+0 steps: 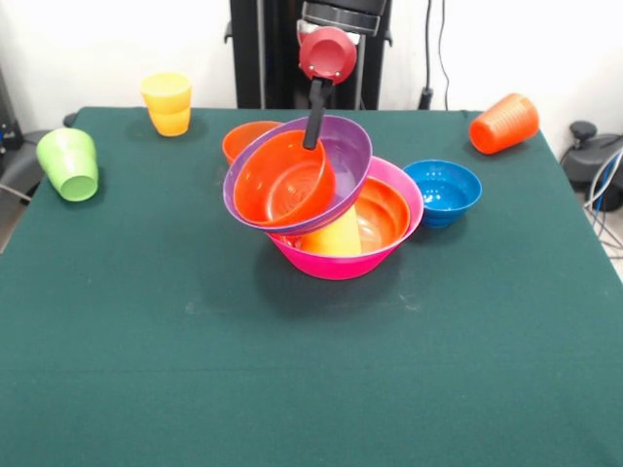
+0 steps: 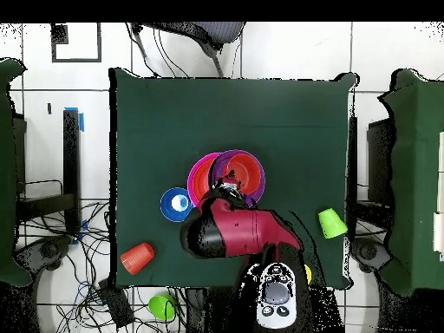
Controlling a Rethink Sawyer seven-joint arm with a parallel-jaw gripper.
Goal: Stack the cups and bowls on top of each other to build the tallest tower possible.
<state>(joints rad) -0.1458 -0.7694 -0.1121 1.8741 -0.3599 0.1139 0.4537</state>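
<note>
Clearly these are light, thin, glossy plastic pieces, stiff enough to keep their shape but slick, so they should slide on one another and tip easily. Near the centre of the front view the tower (image 1: 336, 219) stands on the green worktop (image 1: 292, 370): a pink bowl (image 1: 336, 261) at the base, an orange bowl (image 1: 382, 216) inside it, a yellow cup (image 1: 334, 236) lying in that, and a purple bowl (image 1: 341, 146) tilted steeply on top with another orange bowl (image 1: 284, 181) nested in it. The end effector (image 1: 313, 125) reaches down to the purple bowl's upper rim; one dark finger shows against the inside of the wall, and whether it pinches the rim or only touches it I cannot tell. A rim pinch looks like the sensible hold, since the walls are smooth and curved. Loose pieces lie apart: a blue bowl (image 1: 443, 191) just right of the tower, an orange cup (image 1: 503, 124) on its side at upper right, a second yellow cup (image 1: 167, 103) at upper left, a green cup (image 1: 68, 163) at the left edge, and a small orange bowl (image 1: 245, 138) behind the tower.
</note>
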